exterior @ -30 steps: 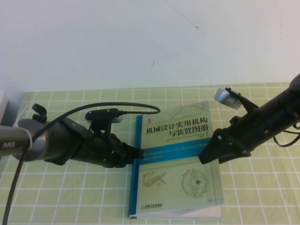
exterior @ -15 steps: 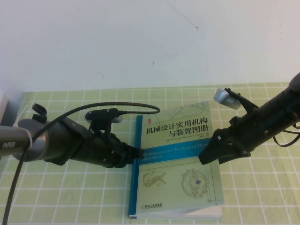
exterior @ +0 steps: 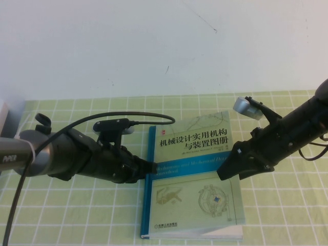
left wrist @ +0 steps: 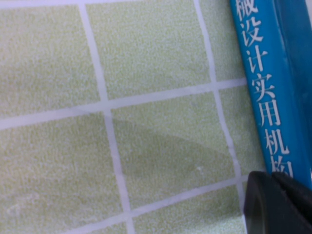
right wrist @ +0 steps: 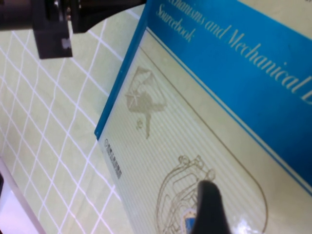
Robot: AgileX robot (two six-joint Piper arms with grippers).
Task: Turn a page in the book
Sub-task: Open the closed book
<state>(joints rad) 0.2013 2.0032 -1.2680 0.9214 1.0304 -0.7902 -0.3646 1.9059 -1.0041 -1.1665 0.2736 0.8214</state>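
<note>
Book (exterior: 197,179) lies on green checked cloth (exterior: 72,215), cover partly lifted; no page turned yet. Your left gripper (exterior: 151,167) sits against spine, fingers' state unclear. Your right gripper (exterior: 225,171) has raised cover's fore edge between its spread jaws. You have rest of turn left

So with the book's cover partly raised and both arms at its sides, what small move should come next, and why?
Probably the right gripper, open around the lifted cover's right edge, should go on to swing the cover open. The book lies on the checked cloth with its cover partly raised, white page showing beneath. The left gripper sits at the spine, seemingly bracing it.
</note>
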